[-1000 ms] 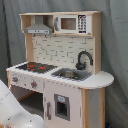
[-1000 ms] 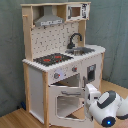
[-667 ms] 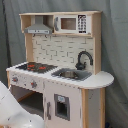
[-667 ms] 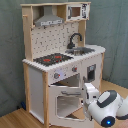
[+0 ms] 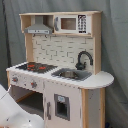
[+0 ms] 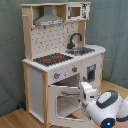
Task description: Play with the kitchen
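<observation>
Pale wood and white panels make up the kitchen (image 5: 60, 65), which stands on a wooden floor (image 6: 15, 119) against a grey-green curtain (image 5: 115, 40) in both exterior views. Its grey sink (image 5: 71, 74) sits in the surface right of the red-ringed hob (image 5: 35, 66) in the first exterior view; what lies in the basin cannot be told. A black faucet (image 5: 83, 59) arches over the sink. Above the hob hangs the hood (image 5: 38, 26), and beside it the small microwave (image 5: 70, 23) has its door closed. Below the hob, the windowed oven door (image 6: 66, 101) is swung open in the second exterior view. The white robot arm (image 6: 106, 107) reaches toward that door from the second exterior view's right, its end effector (image 6: 86, 94) at the door's edge; whether it is clenched or released cannot be told. Compared with a second ago, the arm sits slightly closer to the door, and the kitchen itself is unmoved.
</observation>
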You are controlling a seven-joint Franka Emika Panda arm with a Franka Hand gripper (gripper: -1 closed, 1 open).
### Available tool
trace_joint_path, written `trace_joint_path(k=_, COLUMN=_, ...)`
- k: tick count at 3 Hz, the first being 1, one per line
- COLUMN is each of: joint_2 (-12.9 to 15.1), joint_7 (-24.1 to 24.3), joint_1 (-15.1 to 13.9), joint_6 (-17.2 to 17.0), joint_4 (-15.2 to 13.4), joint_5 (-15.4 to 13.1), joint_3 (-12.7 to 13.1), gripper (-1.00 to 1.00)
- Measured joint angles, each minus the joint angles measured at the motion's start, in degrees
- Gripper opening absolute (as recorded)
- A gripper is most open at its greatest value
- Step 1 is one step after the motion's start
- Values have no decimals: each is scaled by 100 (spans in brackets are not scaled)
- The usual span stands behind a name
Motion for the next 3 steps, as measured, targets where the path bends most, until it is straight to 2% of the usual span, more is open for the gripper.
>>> trace_joint_path(k=1, joint_2=-82, joint_7=-532, joint_1=1, joint_6=-68, joint_4=322, joint_5=-200, joint_3=-8, gripper=100)
trace_joint_path(k=3, joint_2=-86, joint_7=-1612, joint_1=1, joint_6=-100, joint_4=741, joint_5=-509, joint_3=-37, gripper=100)
